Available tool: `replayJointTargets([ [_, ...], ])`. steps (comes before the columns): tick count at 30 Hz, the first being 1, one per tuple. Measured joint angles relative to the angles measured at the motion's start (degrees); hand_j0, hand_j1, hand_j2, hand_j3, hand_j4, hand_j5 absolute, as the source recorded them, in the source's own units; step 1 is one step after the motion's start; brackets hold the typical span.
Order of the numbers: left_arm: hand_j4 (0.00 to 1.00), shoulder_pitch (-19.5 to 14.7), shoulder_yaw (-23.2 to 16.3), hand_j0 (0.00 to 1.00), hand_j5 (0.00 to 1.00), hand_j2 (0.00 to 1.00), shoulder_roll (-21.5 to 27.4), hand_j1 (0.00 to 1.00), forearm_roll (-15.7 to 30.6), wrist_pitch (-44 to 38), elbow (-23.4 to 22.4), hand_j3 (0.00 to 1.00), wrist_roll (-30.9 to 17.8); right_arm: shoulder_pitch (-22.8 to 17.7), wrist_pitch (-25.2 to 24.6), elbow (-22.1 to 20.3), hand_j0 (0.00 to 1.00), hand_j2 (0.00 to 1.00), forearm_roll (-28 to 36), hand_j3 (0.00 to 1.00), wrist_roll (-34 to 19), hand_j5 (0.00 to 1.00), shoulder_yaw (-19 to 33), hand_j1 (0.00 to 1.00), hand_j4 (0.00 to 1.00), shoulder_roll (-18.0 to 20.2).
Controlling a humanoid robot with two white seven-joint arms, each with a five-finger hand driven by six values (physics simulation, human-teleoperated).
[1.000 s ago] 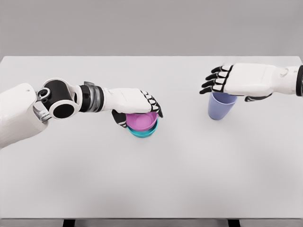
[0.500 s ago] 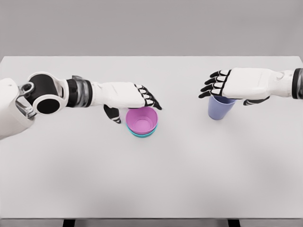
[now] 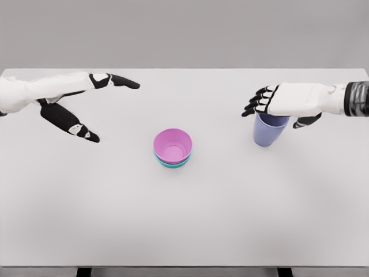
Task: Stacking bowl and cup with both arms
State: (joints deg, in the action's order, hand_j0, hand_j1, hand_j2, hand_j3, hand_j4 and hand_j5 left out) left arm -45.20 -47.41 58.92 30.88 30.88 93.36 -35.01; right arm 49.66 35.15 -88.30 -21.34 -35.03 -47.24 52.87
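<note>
Pink bowl (image 3: pixel 172 145) nested in teal bowl (image 3: pixel 173 163); left hand (image 3: pixel 69 98) withdrew, open

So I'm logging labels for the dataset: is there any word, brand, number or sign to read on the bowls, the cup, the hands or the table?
None: no text, number or sign shows anywhere.
Pink bowl, nested in the teal bowl: plain.
Lavender cup: plain.
Left hand and right hand: unmarked.
Table: plain white.
</note>
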Motion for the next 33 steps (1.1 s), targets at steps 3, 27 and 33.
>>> replayJointTargets([
  [3, 1.00, 8.2, 4.7, 1.00, 1.00, 1.00, 0.6, 1.00, 2.4, 2.7, -3.4, 1.00, 0.0, 0.0, 0.0, 0.8, 1.00, 1.00, 0.0, 1.00, 0.0, 1.00, -0.1, 1.00, 1.00, -0.2],
  [27, 1.00, 13.6, 17.2, 1.00, 1.00, 1.00, -2.9, 1.00, 3.4, 4.3, -6.0, 1.00, 0.0, 1.4, 0.0, 8.2, 1.00, 1.00, 0.0, 1.00, 0.0, 1.00, -3.6, 1.00, 1.00, -3.8],
  [33, 1.00, 13.6, 17.2, 1.00, 1.00, 1.00, -3.0, 1.00, 3.3, 4.3, -6.0, 1.00, 0.0, 1.5, 0.0, 10.0, 1.00, 1.00, -0.1, 1.00, 0.0, 1.00, -4.0, 1.00, 1.00, -4.6],
])
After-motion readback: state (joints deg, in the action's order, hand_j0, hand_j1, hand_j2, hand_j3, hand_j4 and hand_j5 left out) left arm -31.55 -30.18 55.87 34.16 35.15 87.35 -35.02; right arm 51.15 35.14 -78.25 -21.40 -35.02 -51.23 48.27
